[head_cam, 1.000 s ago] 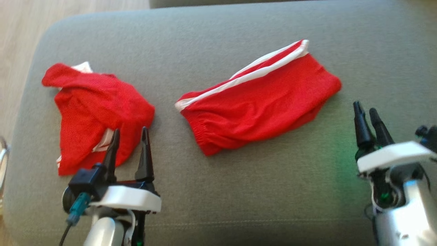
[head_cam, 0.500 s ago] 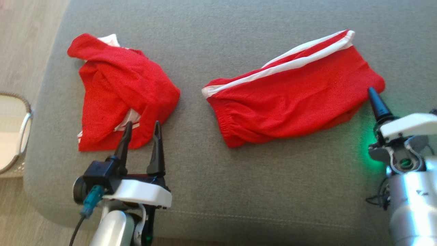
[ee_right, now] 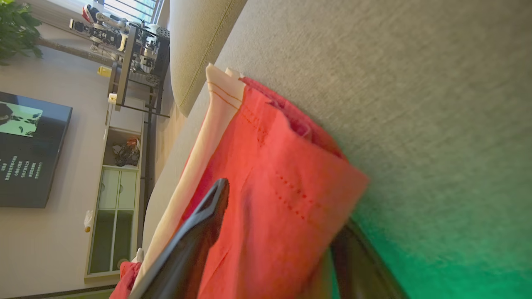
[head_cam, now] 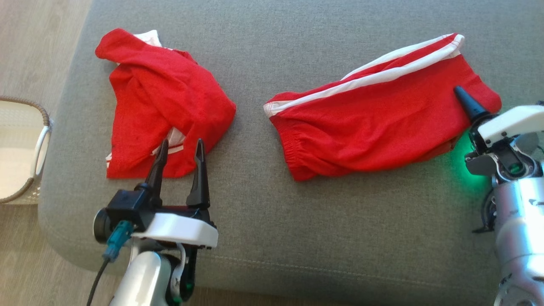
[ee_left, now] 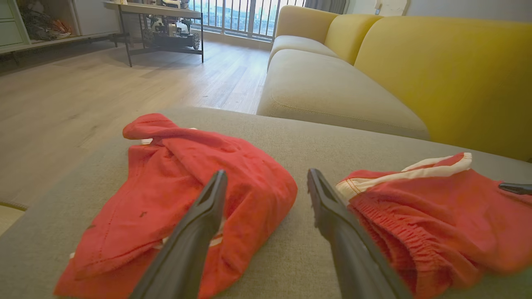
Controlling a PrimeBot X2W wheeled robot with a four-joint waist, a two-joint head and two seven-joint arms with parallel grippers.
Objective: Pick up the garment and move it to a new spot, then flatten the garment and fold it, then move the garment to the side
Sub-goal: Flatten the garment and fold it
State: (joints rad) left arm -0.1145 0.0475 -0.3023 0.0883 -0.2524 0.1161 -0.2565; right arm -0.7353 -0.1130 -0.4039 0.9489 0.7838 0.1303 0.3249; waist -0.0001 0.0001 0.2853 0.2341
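**Operator:** What has changed over the last second?

**Technician:** The right fingers (ee_right: 208, 211) have advanced. They stood clear of the folded garment (head_cam: 374, 123); now they straddle its right end. One finger lies over the red cloth. The other sits low at the hem, against the grey cushion (head_cam: 297, 238), and appears to pass beneath the cloth.

**Operator:** Have they closed?

**Technician:** No. They are spread wide, with the hem between them but nothing pinched.

**Operator:** Both garments sit differently in the head view. Were they displaced?

**Technician:** No. The camera has turned, bringing a basket (head_cam: 40, 144) into view at the left. Both garments lie on the cushion as before, well apart from each other.

**Operator:** Status of the left fingers (head_cam: 197, 170)?

**Technician:** Spread and empty. They hover just beside the near edge of the crumpled garment (head_cam: 161, 106), as they did a second ago.

**Operator:** What does this mean for the task?

**Technician:** The striped garment already looks flattened and folded. The approach probably sets up the grasp for moving it aside. The next action would be to close on the hem. Take care to catch every layer, or the fold may open when the garment is moved.
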